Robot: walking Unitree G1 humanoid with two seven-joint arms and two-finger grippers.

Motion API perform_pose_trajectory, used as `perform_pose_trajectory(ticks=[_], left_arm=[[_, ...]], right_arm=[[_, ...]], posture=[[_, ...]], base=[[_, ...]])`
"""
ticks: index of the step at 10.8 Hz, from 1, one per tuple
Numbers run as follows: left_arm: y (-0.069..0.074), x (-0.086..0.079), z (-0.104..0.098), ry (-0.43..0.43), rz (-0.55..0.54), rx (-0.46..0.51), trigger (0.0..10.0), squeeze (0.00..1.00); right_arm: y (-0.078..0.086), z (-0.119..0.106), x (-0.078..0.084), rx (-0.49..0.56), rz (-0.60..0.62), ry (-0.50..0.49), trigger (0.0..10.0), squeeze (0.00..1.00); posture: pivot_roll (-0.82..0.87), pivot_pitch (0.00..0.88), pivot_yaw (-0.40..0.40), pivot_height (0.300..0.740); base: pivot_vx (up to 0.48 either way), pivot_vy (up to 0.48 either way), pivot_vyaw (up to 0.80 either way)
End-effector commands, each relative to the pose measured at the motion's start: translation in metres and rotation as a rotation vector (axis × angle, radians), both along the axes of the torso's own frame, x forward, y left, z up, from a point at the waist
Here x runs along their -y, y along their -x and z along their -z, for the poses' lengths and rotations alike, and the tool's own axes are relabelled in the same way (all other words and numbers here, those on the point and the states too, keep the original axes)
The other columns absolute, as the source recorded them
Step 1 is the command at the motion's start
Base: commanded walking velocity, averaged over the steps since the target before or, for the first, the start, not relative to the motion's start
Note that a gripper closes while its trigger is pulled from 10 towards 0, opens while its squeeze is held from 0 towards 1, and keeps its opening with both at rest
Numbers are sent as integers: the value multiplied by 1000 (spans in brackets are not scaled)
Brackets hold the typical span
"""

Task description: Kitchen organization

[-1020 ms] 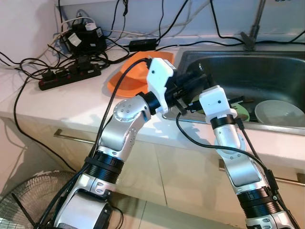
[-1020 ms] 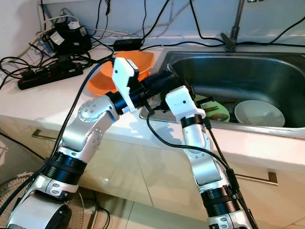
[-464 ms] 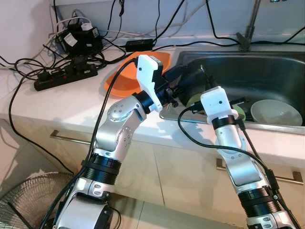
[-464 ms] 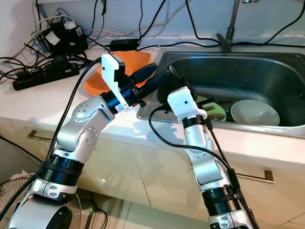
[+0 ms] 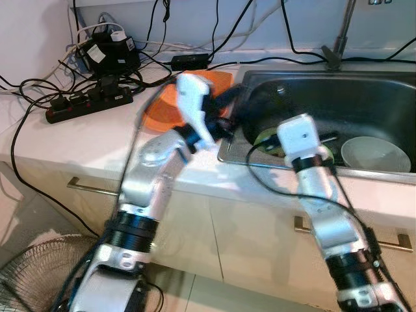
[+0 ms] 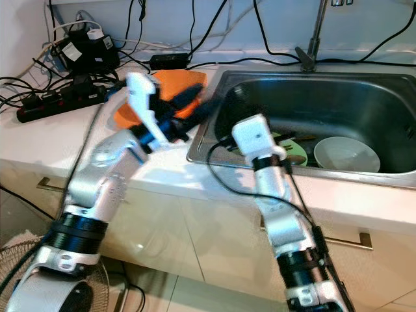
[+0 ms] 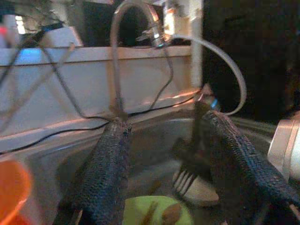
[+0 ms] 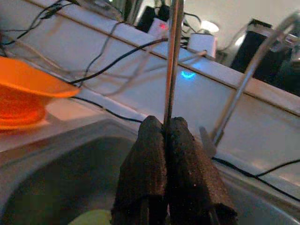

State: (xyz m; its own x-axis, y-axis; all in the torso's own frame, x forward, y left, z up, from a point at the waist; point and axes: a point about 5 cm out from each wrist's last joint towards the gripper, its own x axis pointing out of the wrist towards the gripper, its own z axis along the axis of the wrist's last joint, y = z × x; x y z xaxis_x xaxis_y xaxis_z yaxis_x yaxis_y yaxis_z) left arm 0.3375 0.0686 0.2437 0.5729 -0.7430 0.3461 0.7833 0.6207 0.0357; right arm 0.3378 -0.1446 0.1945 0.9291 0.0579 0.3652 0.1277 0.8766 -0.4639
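Eye views: my left gripper [image 5: 227, 107] hovers mid-frame over the sink's [image 5: 364, 97] left rim, beside the orange bowl [image 5: 162, 110] on the counter. My right arm reaches into the basin, where a green plate [image 6: 294, 151] and white bowl [image 6: 346, 155] lie lower right, probably awaiting sorting.

Left wrist view: my fingers [image 7: 110, 164] are spread wide with nothing between them, framing a fork [image 7: 190, 166] held tines-down at centre.

Right wrist view: my right gripper [image 8: 167, 140] is clamped on the fork's handle [image 8: 174, 56], which stands upright above it, likely just after a handover.
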Motion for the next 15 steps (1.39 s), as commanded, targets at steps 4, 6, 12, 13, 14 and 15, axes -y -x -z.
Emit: perform_pose_trajectory(ticks=[4,6,12,13,14,15], left_arm=[[7,-30,66,-260,-143,-118,10000,0],[19,-19,82,-303,-98,-149,10000,0],[46,19,95,-342,71,-194,10000,0],[46,20,95,-344,75,-196,10000,0],[47,21,95,-347,76,-197,10000,0],[47,21,95,-350,75,-201,10000,0]], right_arm=[[-28,-8,33,-104,95,-156,10000,0],[-36,6,37,-189,109,-237,10000,0],[-53,23,21,-304,65,-296,10000,0],[-53,23,19,-306,59,-296,10000,0],[-54,24,18,-308,55,-299,10000,0],[-55,24,17,-309,51,-304,10000,984]], posture=[[10,24,115,740],[21,30,109,740],[50,78,93,740],[52,83,93,740],[55,86,93,740],[56,89,94,740]], base=[[0,0,0],[0,0,0],[0,0,0],[0,0,0],[0,0,0],[0,0,0]])
